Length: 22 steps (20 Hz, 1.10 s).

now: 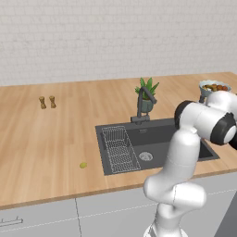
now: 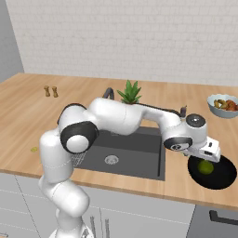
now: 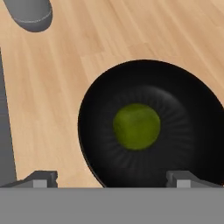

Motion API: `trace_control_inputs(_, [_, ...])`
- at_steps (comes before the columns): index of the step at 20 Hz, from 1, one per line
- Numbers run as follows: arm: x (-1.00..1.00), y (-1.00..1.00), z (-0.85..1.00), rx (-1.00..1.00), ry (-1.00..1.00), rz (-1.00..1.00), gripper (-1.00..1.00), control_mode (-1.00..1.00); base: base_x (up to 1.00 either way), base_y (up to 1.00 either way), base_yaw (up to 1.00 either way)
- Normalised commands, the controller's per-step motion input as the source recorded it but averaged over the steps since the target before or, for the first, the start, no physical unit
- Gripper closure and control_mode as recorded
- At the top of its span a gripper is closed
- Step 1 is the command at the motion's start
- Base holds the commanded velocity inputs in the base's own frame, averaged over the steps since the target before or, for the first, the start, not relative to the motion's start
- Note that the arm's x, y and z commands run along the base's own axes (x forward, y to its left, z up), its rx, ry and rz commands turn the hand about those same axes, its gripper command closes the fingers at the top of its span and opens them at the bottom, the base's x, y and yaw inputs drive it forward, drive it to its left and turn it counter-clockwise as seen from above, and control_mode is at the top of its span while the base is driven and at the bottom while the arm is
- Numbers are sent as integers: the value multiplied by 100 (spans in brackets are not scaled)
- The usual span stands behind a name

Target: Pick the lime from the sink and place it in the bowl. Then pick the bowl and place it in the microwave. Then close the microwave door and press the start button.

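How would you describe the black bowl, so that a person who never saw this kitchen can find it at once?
Start at the dark sink set into the wooden counter and move to the counter on its right, near the front edge. The bowl lies there under the gripper, black, shallow, with the lime in its middle. The pale fruit bowl further back holds orange-red fruit.
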Motion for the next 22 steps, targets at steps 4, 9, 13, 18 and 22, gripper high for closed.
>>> trace_control_inputs(4, [13,11,0,-2,6,4,-100,-100,0,0,0])
trace_control_inputs(9, [14,0,-10,0,4,6,-100,-100,0,0,0])
trace_control_inputs(13, [6,0,-9,0,2,6,-100,-100,0,0,0])
trace_control_inputs(18, [0,0,-7,0,0,6,-100,-100,0,0,0])
trace_control_inputs(22, [1,0,-12,0,0,5,-100,-100,0,0,0])
